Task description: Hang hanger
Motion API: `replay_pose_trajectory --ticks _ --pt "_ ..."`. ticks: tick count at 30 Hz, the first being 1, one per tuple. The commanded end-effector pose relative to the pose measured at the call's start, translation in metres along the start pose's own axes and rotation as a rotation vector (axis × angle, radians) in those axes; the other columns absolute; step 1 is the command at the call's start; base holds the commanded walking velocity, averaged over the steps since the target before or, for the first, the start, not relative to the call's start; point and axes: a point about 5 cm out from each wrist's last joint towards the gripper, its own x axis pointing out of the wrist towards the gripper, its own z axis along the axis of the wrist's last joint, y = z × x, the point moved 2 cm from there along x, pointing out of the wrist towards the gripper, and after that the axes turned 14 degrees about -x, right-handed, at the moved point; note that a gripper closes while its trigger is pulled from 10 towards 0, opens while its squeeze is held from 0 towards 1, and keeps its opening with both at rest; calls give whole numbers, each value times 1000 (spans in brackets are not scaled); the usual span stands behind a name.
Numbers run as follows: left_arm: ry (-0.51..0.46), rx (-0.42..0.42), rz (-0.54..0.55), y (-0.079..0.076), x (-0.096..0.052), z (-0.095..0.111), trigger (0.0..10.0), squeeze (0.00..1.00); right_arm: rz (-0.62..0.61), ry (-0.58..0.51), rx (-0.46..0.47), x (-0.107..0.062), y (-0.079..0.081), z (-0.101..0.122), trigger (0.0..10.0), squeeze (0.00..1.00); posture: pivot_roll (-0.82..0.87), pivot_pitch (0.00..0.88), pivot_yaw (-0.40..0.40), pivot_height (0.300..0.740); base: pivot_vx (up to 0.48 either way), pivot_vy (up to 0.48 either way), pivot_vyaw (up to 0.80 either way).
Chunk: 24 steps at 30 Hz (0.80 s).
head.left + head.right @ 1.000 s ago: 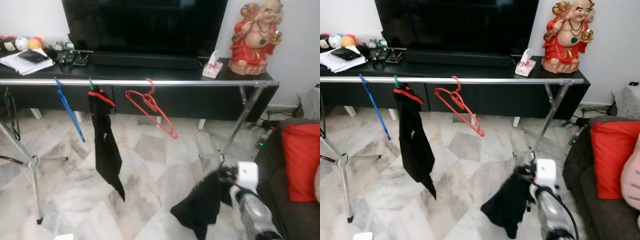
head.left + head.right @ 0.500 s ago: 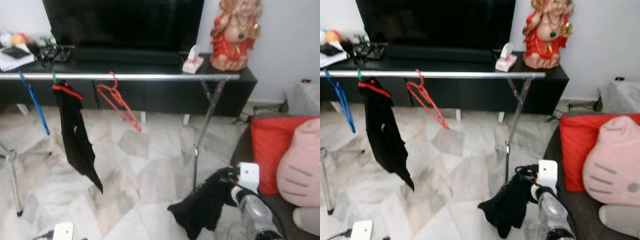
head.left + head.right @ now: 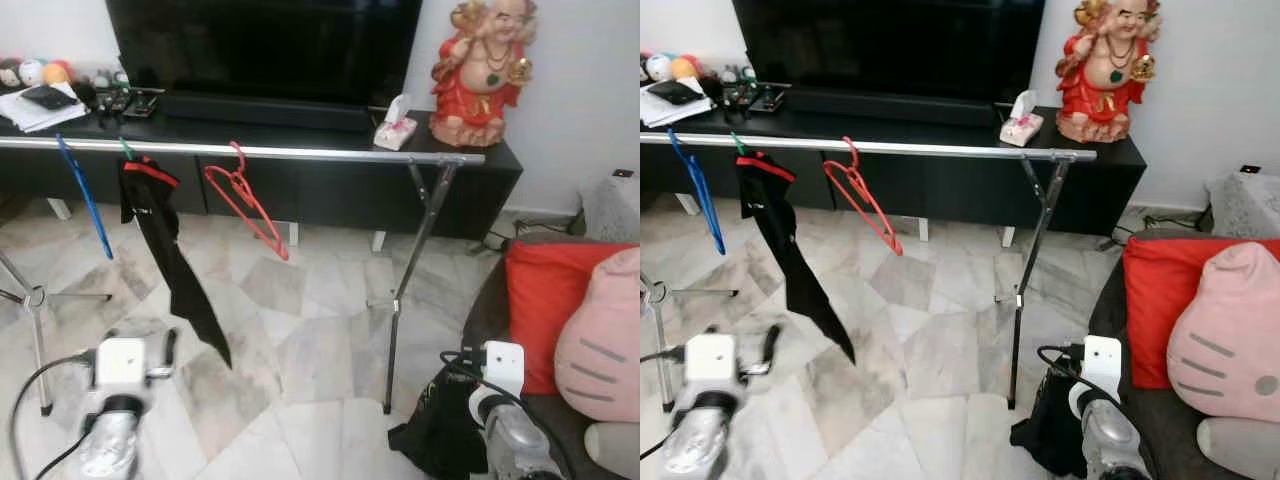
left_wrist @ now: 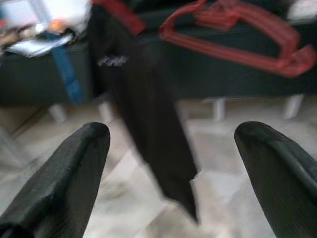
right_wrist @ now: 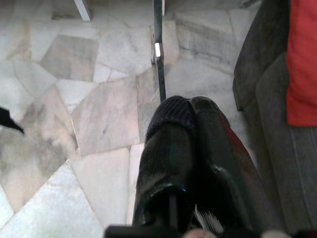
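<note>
A steel rail (image 3: 300,151) crosses the room in front of the TV console. On it hang a blue hanger (image 3: 85,195), a black garment (image 3: 170,260) on a green hook, and an empty red hanger (image 3: 247,200). My right gripper (image 5: 190,111) is low at the right beside the sofa. It is shut on a bundled black garment (image 3: 440,440), and a red strip shows along the outer side of its right finger. My left gripper (image 4: 173,148) is open, low at the left (image 3: 140,345), and faces the hung garment (image 4: 148,109) and the red hanger (image 4: 233,39).
The rack's right leg (image 3: 395,300) stands just ahead of my right arm, and its left tripod leg (image 3: 35,300) is near my left arm. A dark sofa with a red cushion (image 3: 545,300) and a pink plush (image 3: 600,340) is at the right. A red statue (image 3: 480,75) stands on the console.
The view has shifted. My left arm has come up into view at the lower left. My right gripper and its black garment now sit lower, close to the sofa.
</note>
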Motion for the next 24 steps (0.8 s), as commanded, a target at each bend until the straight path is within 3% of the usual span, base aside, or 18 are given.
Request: replay_pose_trajectory --ticks 1,5,8,15,22,24 --pt "-45 19 -120 -36 3 16 10000 0 -19 8 2 1 -4 1 10000 0 101 0 -60 716 0 0 0" --pt "-61 -38 -178 -69 3 27 10000 0 -19 -11 12 3 -3 7 10000 0 94 0 -55 716 0 0 0" --pt "-64 -34 -221 -82 3 31 10000 0 -14 -22 12 3 -2 10 10000 0 92 0 -53 716 0 0 0" --pt "-41 -19 -233 -87 3 39 10000 0 -6 -63 25 5 -1 19 10000 0 86 0 -47 716 197 0 0" --pt "-31 -2 -195 -79 7 45 10000 0 12 -66 -23 5 2 19 10000 0 89 0 -49 716 304 0 0" --pt "-4 13 -176 -76 8 41 10000 0 17 -69 -24 6 3 20 10000 0 92 0 -51 716 307 0 775"
